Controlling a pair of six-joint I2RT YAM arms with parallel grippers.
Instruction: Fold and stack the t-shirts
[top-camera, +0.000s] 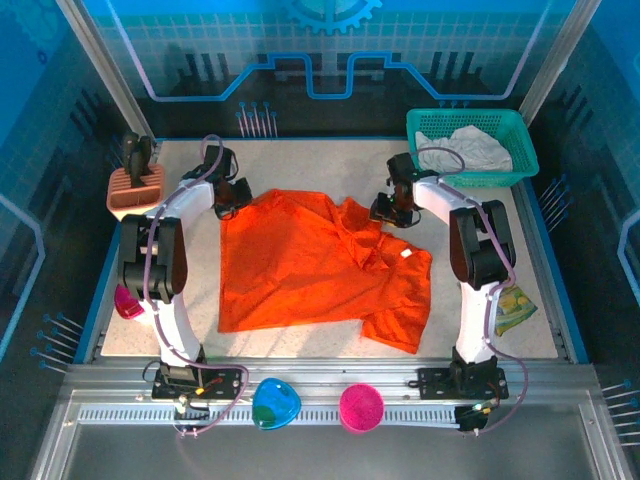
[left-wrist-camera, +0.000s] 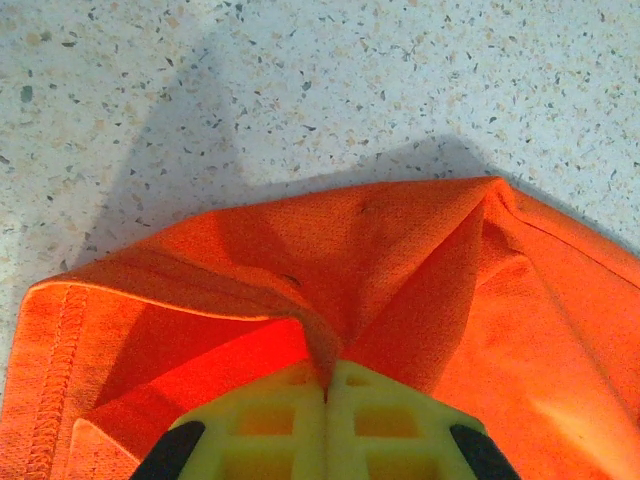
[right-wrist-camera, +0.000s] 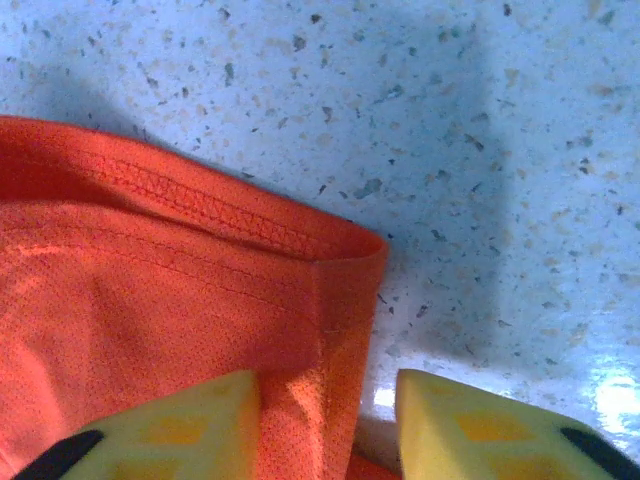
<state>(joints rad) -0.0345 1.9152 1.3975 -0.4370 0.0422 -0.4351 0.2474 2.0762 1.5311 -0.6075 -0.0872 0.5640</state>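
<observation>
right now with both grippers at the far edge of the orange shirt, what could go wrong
1. The right gripper has its jaws apart, with just the hem corner of the orange shirt between them. Closing there may catch too little cloth, and the shirt could slip out.
2. The left gripper is shut on a bunched fold. Lifting before the right one grips could drag the shirt lopsided and crease it.
</observation>
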